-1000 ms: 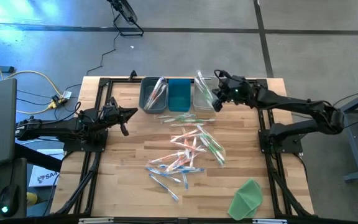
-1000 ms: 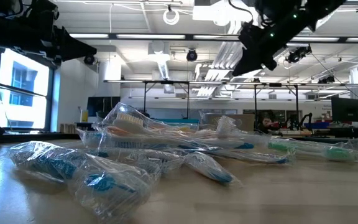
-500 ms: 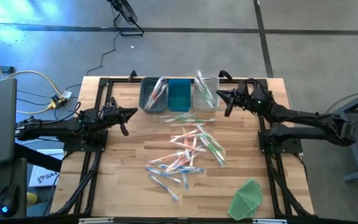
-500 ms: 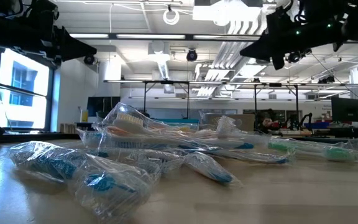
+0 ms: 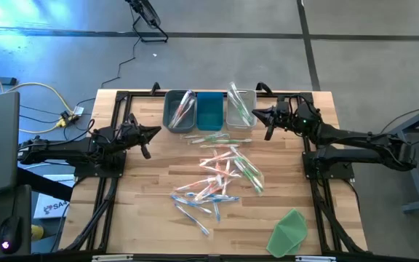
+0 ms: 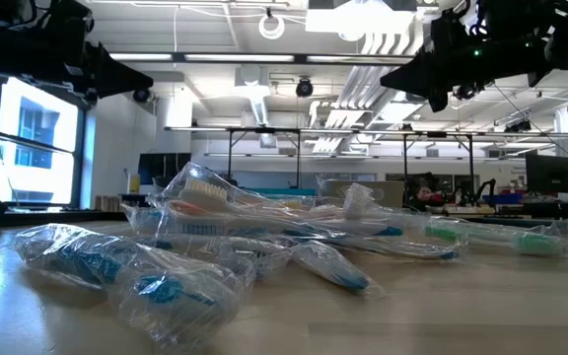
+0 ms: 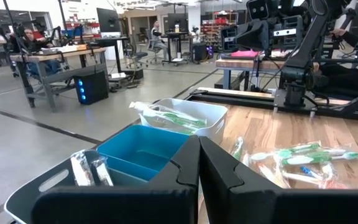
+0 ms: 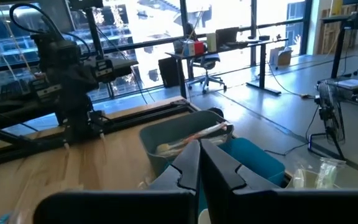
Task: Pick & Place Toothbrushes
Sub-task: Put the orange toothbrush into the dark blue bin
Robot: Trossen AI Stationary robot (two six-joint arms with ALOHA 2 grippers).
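Since a second ago our right gripper (image 5: pixel 262 117) has drawn back from above the clear bin (image 5: pixel 241 110) and now hangs just beside it, fingers pressed together and empty, likely after dropping a brush there. Our left gripper (image 5: pixel 150 134) waits beside the grey bin (image 5: pixel 178 111), also closed on nothing. Most toothbrushes (image 5: pixel 220 175) lie scattered on the table (image 5: pixel 144 189) in front of the bins, in crinkly wrappers that overlap. A green sheet (image 5: pixel 288 231) lies well apart.

Closed right end effector (image 8: pixel 199 163), grey bin (image 8: pixel 166 138) with wrapped toothbrushes (image 8: pixel 191 140), blue bin (image 8: pixel 257 160) beside
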